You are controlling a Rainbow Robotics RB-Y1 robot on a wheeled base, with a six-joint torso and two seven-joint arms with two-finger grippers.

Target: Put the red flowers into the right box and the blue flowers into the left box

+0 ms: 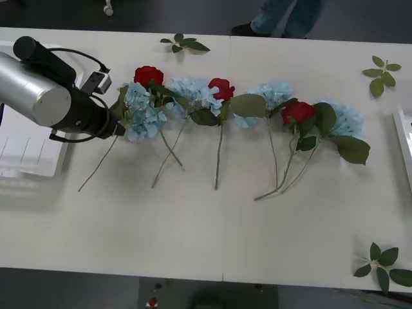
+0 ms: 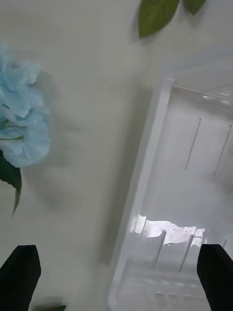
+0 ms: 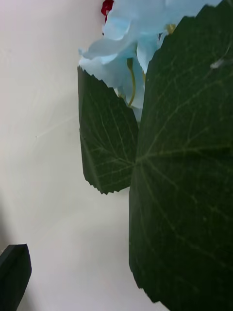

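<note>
Left tool (image 1: 119,123), at the left of the front view, reaches the leftmost of the blue flowers (image 1: 143,111); it is spread. Beside the arm, at the left edge, lies the left box (image 1: 26,158). Right tool (image 2: 116,272) is spread, hovering over the rim of the right box (image 2: 145,160), seen at the right edge of the front view. Red flowers (image 1: 221,87) and blue ones lie in a row across the white worktop (image 1: 206,225), with loose leaf sprigs (image 1: 383,265) near its corners.
</note>
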